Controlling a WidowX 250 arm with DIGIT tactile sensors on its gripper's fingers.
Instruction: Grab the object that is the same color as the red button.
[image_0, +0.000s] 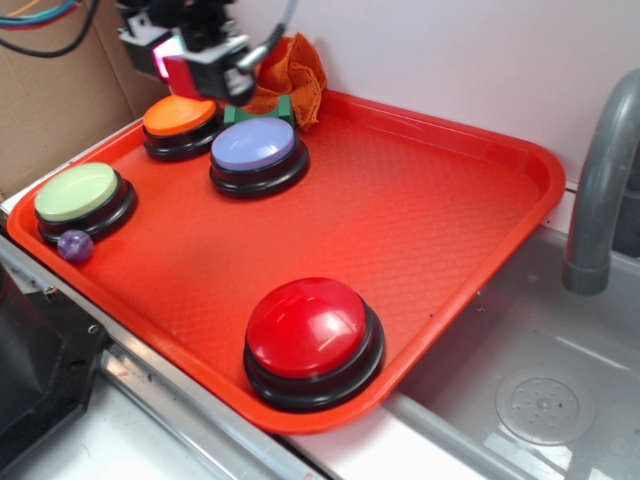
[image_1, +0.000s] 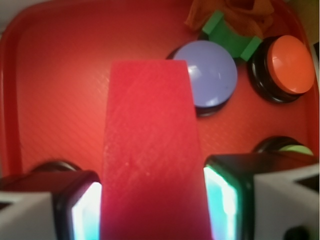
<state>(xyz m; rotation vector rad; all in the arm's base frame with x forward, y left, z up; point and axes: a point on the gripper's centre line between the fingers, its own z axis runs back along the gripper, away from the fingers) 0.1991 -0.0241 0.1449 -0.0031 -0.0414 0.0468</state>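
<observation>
The gripper (image_0: 185, 62) is positioned at the far left corner of the red tray (image_0: 470, 170), raised above the orange button (image_0: 180, 116); its fingers are clamped on the red block (image_0: 178, 72), of which the exterior view shows only a small red face below the black housing.

The wrist view supplies what the exterior view hides: the red block (image_1: 152, 150) fills the centre of the frame, seated between the two finger pads (image_1: 85, 212), both pads pressed against its sides; the block appears elongated here because of the close lens.

The exterior view alone shows the red button (image_0: 312, 335), a glossy dome on a black base at the near edge of the tray, well apart from the gripper; it also shows the whole light green button (image_0: 78, 195) with the purple ball (image_0: 75, 245) just beside it, and a grey faucet (image_0: 600, 180) over the sink.

Both views show the lavender button (image_1: 207, 72) beside the orange button; the green block (image_1: 231, 36) lies behind them, in front of the orange cloth (image_1: 235, 12); the wrist view shows its shape more clearly.
</observation>
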